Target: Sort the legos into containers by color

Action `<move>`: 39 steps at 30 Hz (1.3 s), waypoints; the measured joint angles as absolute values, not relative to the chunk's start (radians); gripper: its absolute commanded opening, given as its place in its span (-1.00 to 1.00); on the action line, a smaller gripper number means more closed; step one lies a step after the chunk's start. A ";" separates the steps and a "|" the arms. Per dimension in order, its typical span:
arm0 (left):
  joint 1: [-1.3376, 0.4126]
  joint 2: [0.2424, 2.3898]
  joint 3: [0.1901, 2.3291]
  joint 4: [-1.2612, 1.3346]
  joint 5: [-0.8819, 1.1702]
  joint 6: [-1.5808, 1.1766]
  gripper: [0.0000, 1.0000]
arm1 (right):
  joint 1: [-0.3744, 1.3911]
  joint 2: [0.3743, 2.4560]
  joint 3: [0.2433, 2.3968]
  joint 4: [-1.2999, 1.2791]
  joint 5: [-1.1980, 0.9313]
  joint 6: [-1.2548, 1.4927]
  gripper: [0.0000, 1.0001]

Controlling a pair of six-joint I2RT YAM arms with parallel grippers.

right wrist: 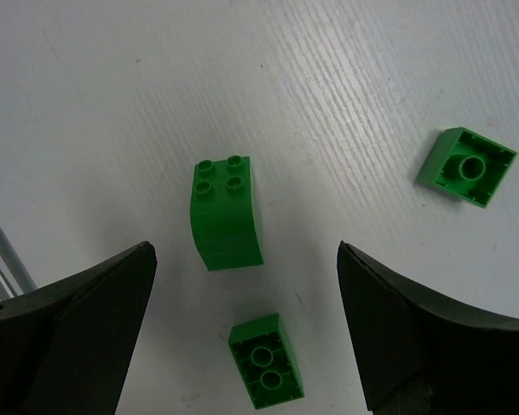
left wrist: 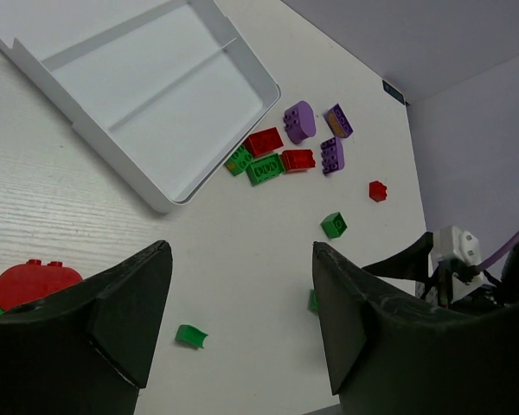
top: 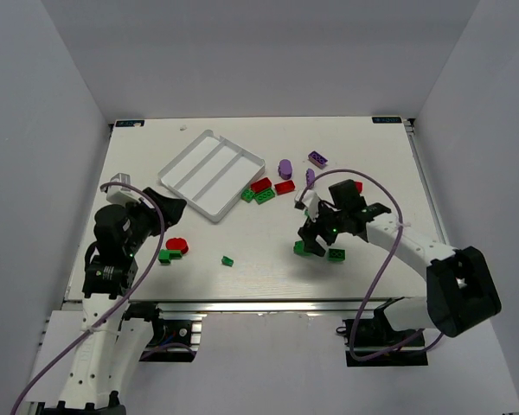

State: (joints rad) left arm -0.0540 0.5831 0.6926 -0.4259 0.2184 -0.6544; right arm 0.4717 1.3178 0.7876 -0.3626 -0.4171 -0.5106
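The white tray [top: 193,178] [left wrist: 112,152] lies at the back left, and its three long compartments show bare floors. Red, green and purple legos cluster to its right, among them a red brick [top: 260,184] [left wrist: 264,141] and a purple one [top: 285,166] [left wrist: 299,121]. My left gripper [top: 169,216] [left wrist: 240,259] hangs open above the table, holding nothing; a round red brick [top: 177,245] [left wrist: 35,283] and a small green piece [top: 227,260] [left wrist: 191,335] lie near it. My right gripper [top: 316,238] [right wrist: 246,252] is open over a curved green brick [right wrist: 227,212] and an upturned green brick [right wrist: 266,360].
An upturned square green brick [right wrist: 465,166] lies behind the right gripper's fingers. A small red brick [left wrist: 377,190] and a green one [left wrist: 333,225] sit apart from the cluster. The table's front edge runs close below both grippers.
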 measured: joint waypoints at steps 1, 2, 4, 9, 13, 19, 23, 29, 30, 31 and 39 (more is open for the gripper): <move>-0.054 0.586 0.693 -0.429 0.219 -0.654 0.51 | 0.479 1.338 0.789 -0.363 -0.407 -0.524 0.79; -0.054 0.588 0.693 -0.432 0.219 -0.654 0.51 | 0.492 1.361 0.790 -0.363 -0.398 -0.535 0.79; -0.054 0.591 0.693 -0.438 0.219 -0.655 0.50 | 0.517 1.399 0.791 -0.363 -0.386 -0.551 0.79; -0.054 0.592 0.693 -0.443 0.219 -0.654 0.51 | 0.571 1.447 0.797 -0.366 -0.350 -0.582 0.78; -0.054 0.596 0.693 -0.441 0.219 -0.654 0.51 | 0.598 1.466 0.818 -0.362 -0.304 -0.590 0.74; -0.054 0.622 0.690 -0.434 0.222 -0.654 0.51 | 0.623 1.524 0.865 -0.360 -0.252 -0.602 0.61; -0.054 0.636 0.681 -0.434 0.222 -0.652 0.51 | 0.632 1.562 0.895 -0.360 -0.235 -0.606 0.54; -0.054 0.638 0.678 -0.433 0.223 -0.651 0.51 | 0.637 1.578 0.911 -0.365 -0.229 -0.611 0.45; -0.054 0.638 0.678 -0.433 0.222 -0.651 0.51 | 0.637 1.581 0.913 -0.367 -0.228 -0.612 0.44; -0.054 0.638 0.677 -0.433 0.223 -0.651 0.51 | 0.637 1.584 0.916 -0.367 -0.226 -0.613 0.44; -0.054 0.632 0.664 -0.434 0.223 -0.651 0.51 | 0.640 1.612 0.928 -0.396 -0.207 -0.622 0.45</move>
State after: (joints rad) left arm -0.0540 0.6323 0.6643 -0.4335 0.2226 -0.6514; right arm 0.6403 1.6115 0.9279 -0.3958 -0.2070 -0.6224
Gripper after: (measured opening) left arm 0.755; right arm 0.725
